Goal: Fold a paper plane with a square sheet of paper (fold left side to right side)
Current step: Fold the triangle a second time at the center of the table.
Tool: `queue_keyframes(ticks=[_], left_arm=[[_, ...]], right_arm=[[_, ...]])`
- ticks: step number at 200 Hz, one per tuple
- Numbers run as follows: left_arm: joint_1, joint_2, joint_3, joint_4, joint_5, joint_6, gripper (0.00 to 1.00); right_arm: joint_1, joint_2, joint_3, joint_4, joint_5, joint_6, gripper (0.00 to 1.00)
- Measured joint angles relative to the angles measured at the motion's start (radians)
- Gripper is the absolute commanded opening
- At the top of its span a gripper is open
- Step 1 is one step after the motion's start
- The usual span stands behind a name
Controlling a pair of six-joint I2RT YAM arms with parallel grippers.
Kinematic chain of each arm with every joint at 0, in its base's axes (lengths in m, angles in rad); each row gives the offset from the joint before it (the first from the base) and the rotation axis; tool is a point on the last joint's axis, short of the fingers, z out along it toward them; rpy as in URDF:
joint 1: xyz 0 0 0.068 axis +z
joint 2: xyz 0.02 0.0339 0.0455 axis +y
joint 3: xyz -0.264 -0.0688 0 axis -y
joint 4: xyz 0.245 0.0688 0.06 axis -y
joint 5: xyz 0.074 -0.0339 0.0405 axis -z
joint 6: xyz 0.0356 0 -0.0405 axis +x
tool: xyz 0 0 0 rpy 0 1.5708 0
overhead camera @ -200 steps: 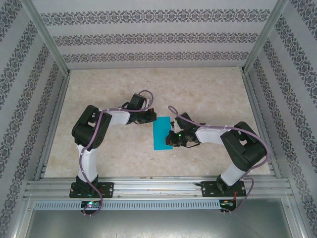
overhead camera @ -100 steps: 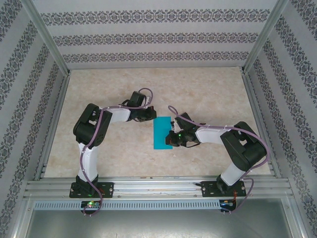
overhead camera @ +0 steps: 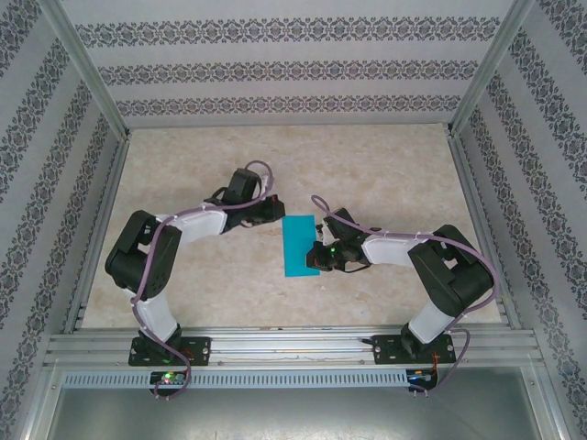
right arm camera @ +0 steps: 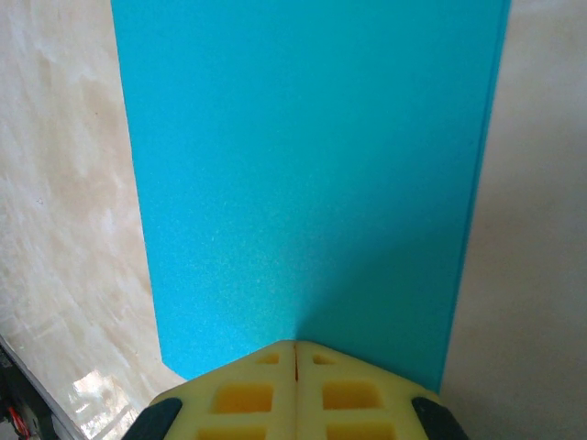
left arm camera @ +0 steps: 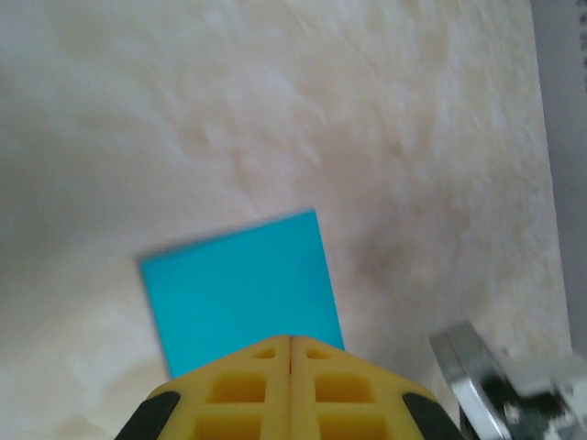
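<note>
Teal-blue square sheet of paper (overhead camera: 299, 244) flat on the table (overhead camera: 385, 174), centred between the two arms, showing as a narrow upright rectangle. Probably halved lengthwise; faint lighter strip along one long side in the right wrist view hints at two layers. Left end effector (overhead camera: 273, 217) has jaws pressed together, nothing held, tip at the sheet's far-left corner. Right end effector (overhead camera: 316, 259) likewise closed and empty, tip over the sheet's near-right edge. Left tip is raised clear of the paper; cannot tell whether the right tip actually presses the paper or just hovers. Handling guess: near weightless, limp out of plane, slippery on the smooth marbled top, so likely to skate under any sideways push. Takes a permanent crease from one bad touch and crumples under a hard pinch. No grab possible from straight above on a flat sheet. Better to pin one end with a closed tip, then work the other tip under a free corner or the open long edge, not the folded one. Main risk: layers sliding out of register while lifting.
</note>
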Motion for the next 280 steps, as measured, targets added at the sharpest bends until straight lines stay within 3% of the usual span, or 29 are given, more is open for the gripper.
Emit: queue_keyframes(ticks=[32, 126, 156, 194, 245, 280], left_arm=[[-0.064, -0.003, -0.083, 0.002, 0.015, -0.044, 0.02], [-0.069, 0.072, -0.096, 0.014, 0.008, -0.062, 0.02], [-0.069, 0.072, -0.096, 0.014, 0.005, -0.061, 0.02], [-0.069, 0.069, -0.111, 0.029, 0.006, -0.061, 0.00], [-0.069, 0.059, -0.124, 0.034, 0.004, -0.061, 0.00], [-0.069, 0.059, -0.124, 0.034, 0.005, -0.061, 0.00]], right_arm=[[0.000, 0.000, 0.000, 0.000, 0.000, 0.003, 0.00], [0.006, -0.001, 0.000, 0.000, 0.007, 0.004, 0.00], [0.006, -0.008, 0.000, -0.001, 0.012, 0.019, 0.15], [-0.010, -0.048, -0.020, -0.001, 0.000, 0.051, 0.26], [-0.111, -0.134, -0.042, -0.051, -0.030, 0.031, 0.36], [-0.133, -0.143, -0.076, -0.090, -0.050, 0.013, 0.38]])
